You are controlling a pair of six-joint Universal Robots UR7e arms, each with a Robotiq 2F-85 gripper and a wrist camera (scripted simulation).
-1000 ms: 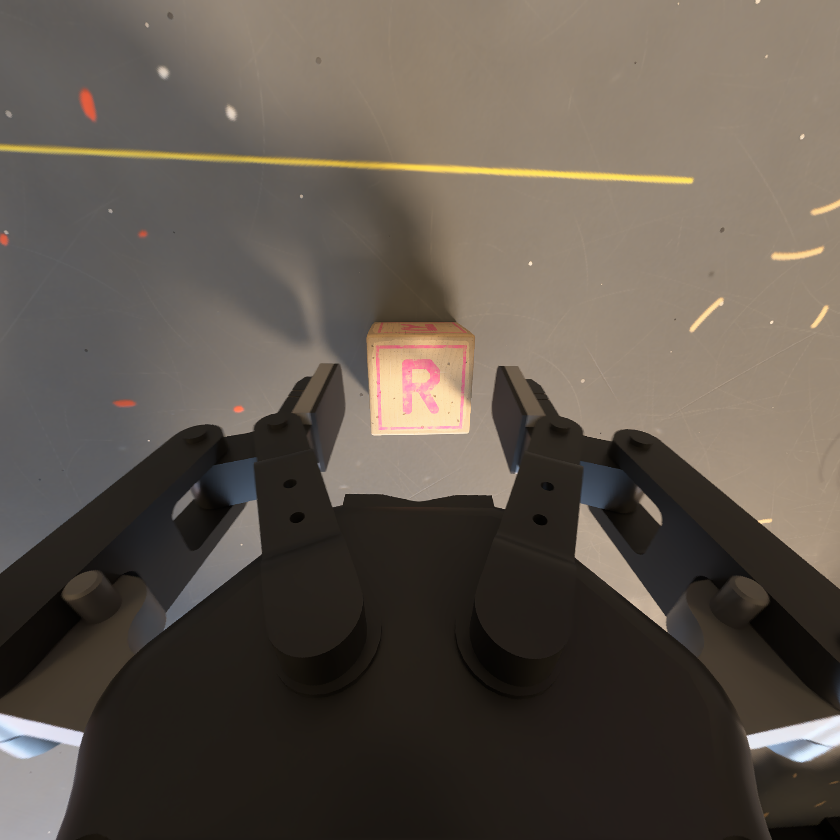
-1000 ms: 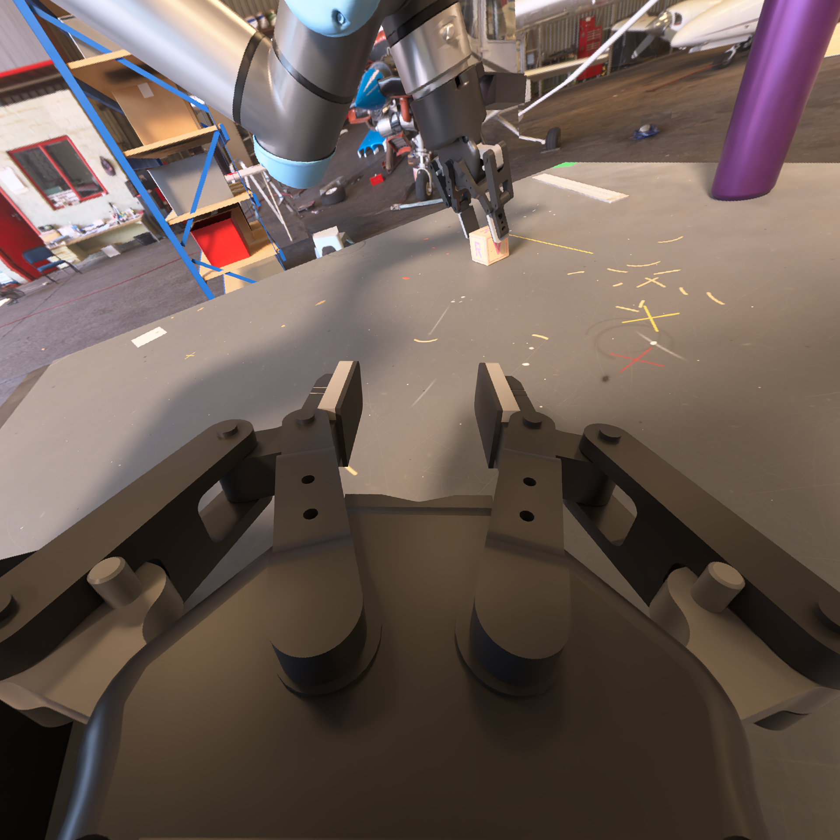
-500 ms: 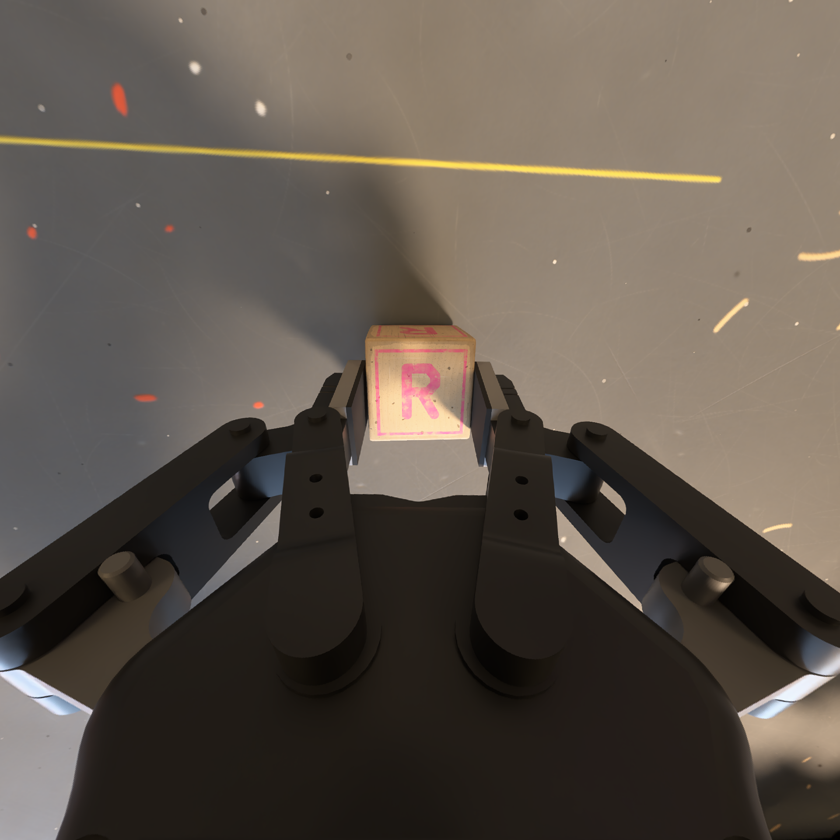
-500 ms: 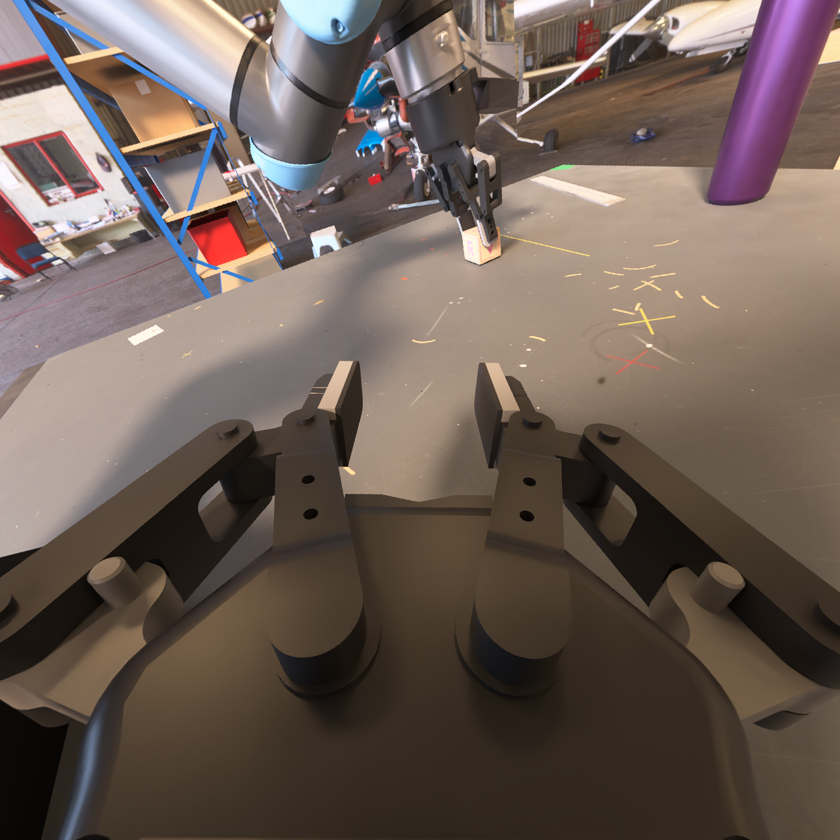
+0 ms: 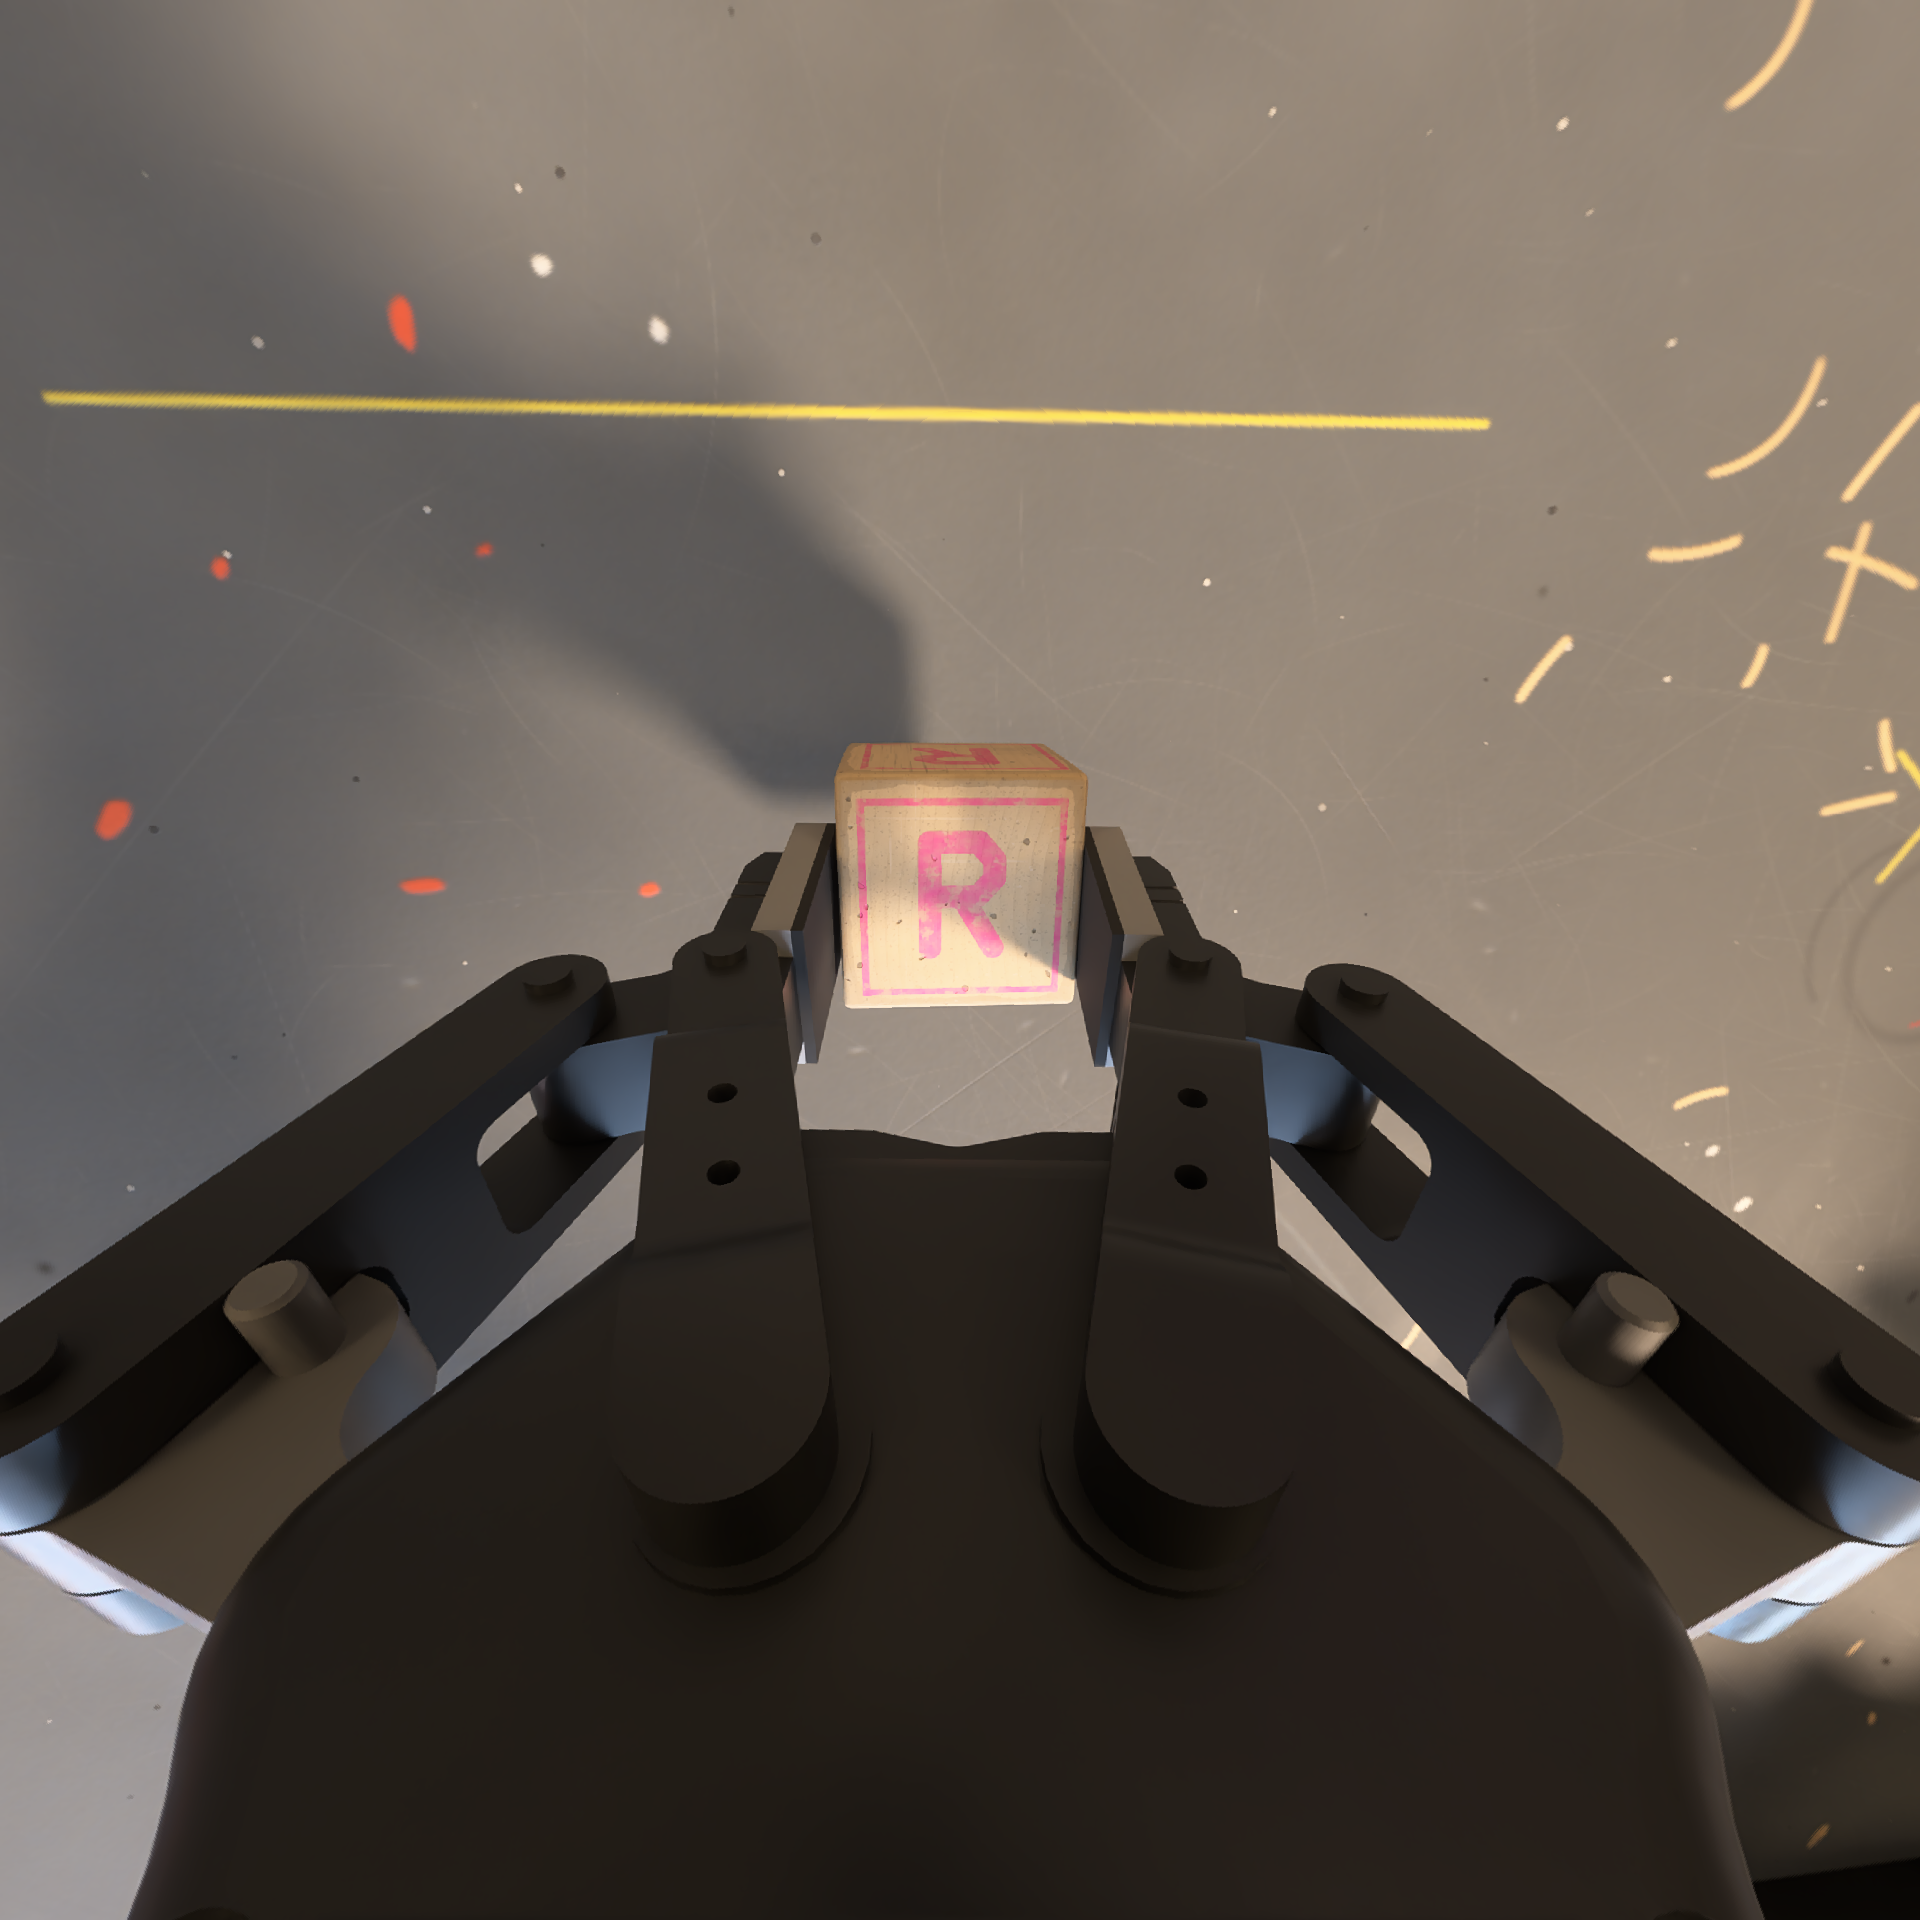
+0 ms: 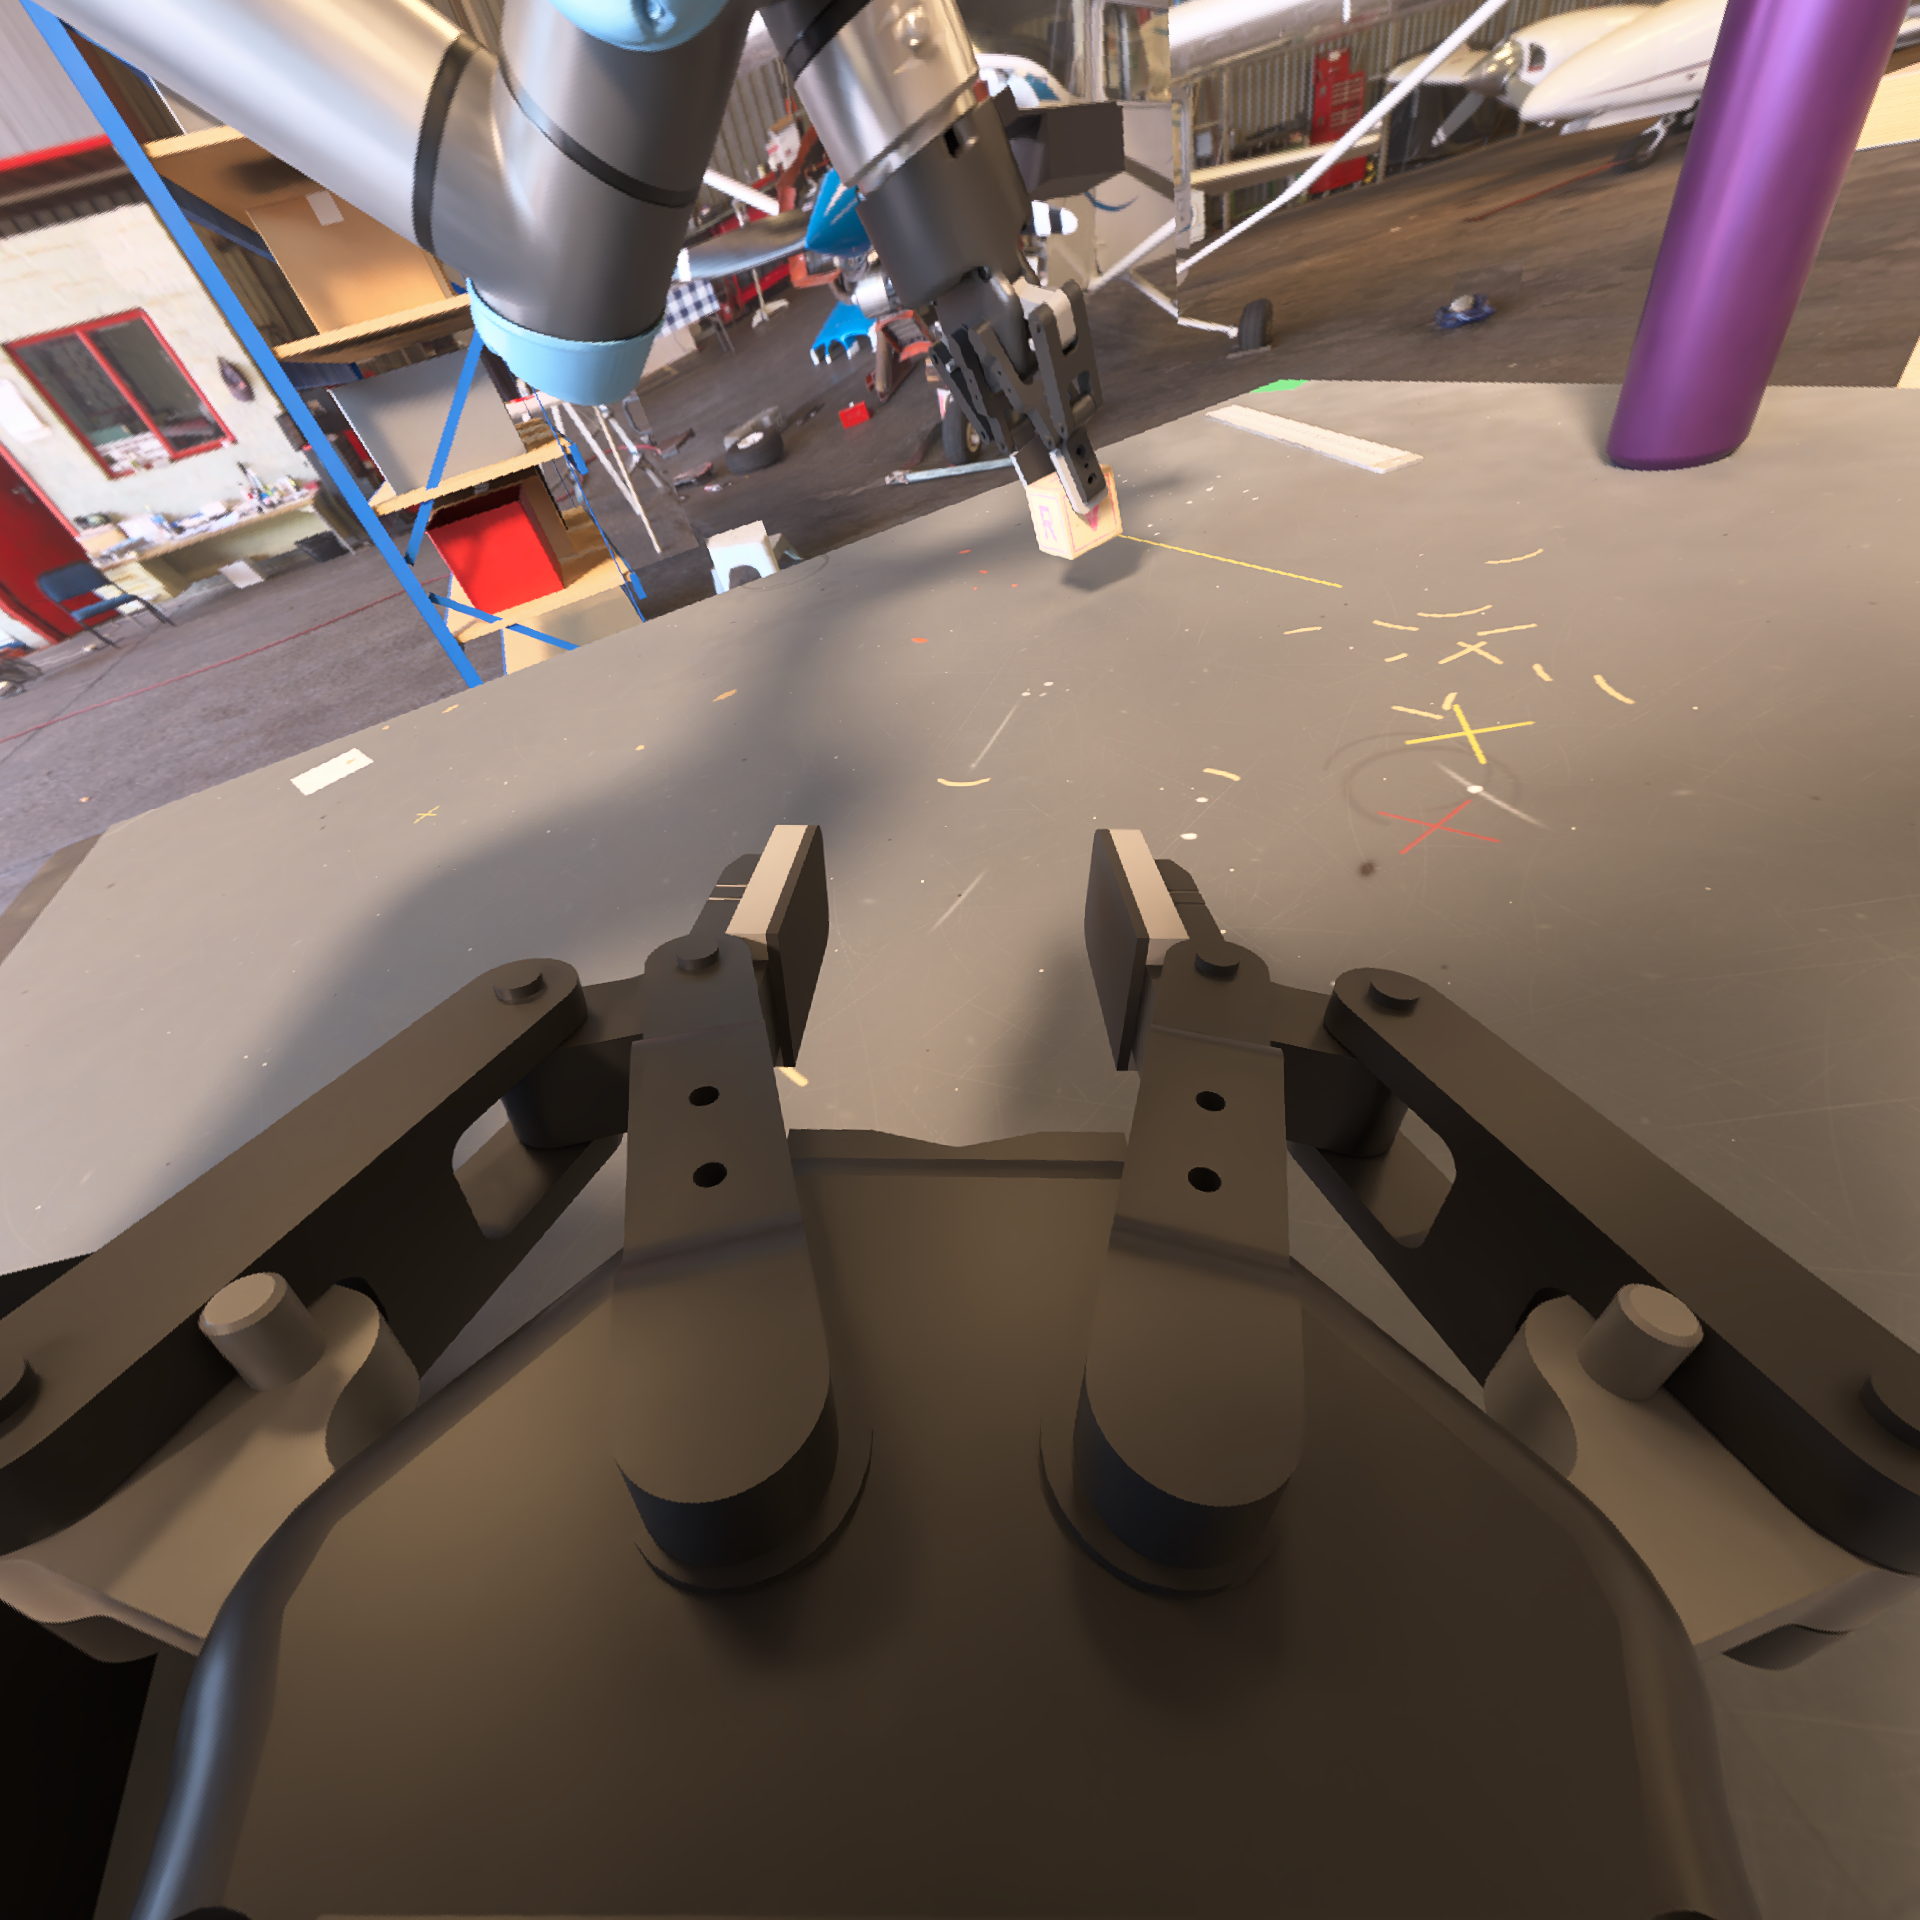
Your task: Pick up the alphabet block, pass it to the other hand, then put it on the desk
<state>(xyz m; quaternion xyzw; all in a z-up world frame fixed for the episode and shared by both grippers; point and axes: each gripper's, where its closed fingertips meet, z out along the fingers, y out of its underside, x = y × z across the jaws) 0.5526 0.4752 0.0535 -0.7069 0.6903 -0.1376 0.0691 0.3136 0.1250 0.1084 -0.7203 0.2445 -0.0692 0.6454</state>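
The alphabet block [image 5: 961, 883] is a light wooden cube with pink markings. My left gripper [image 5: 961, 904] is shut on the alphabet block, a pad pressed on each side, and holds it a little above the grey desk [image 5: 1247, 260]. In the right wrist view the block [image 6: 1070, 516] hangs in the left gripper [image 6: 1075, 488] far off near the desk's back edge, its shadow on the surface below. My right gripper [image 6: 956, 904] is open and empty, low over the near part of the desk [image 6: 1558, 1039].
A purple post [image 6: 1756, 218] stands on the desk at the back right. A yellow line [image 5: 769, 411] and scattered paint marks [image 6: 1455, 727] cover the surface. The left arm [image 6: 499, 156] reaches in from the upper left. Shelving and hangar floor lie beyond the desk's edge.
My left gripper closed on the block, then lifted it off the desk; the surface now looks farther away. My right gripper has stayed still and open.
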